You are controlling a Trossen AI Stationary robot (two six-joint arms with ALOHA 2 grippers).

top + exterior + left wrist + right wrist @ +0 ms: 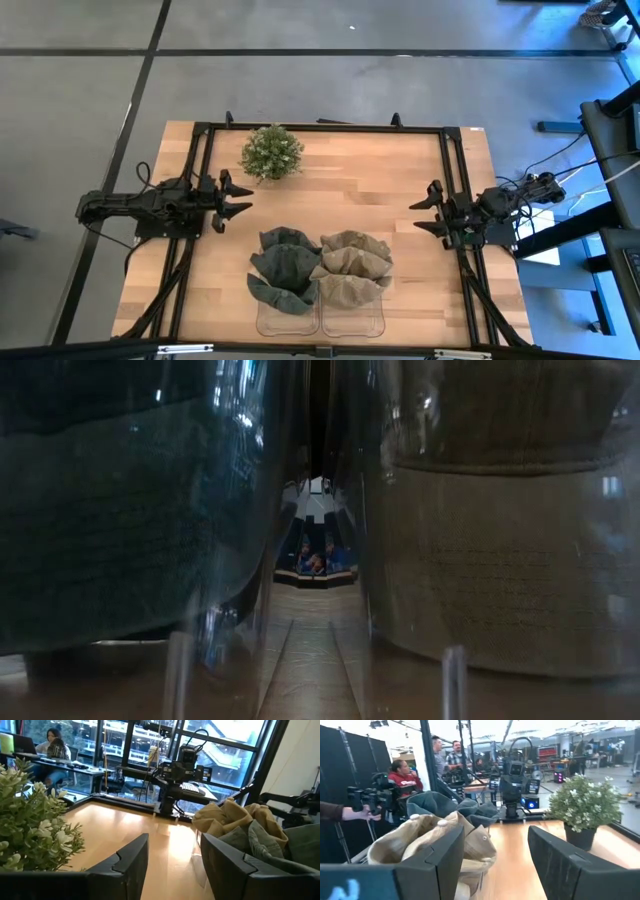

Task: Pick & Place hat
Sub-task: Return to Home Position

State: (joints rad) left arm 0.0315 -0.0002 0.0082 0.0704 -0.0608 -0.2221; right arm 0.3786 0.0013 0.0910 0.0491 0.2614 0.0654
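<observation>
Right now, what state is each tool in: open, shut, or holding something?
Left tool: open, holding nothing, at the left side of the table.
Right tool: open, holding nothing, at the table's right side.

Caps heaped in left bin and right bin, side by side; plant behind them

A grey concrete floor crossed by dark lines is spreading around the pale wooden table. Daylight is pouring through tall dark-framed glass windows, beside which one person is sitting at a long desk.
</observation>
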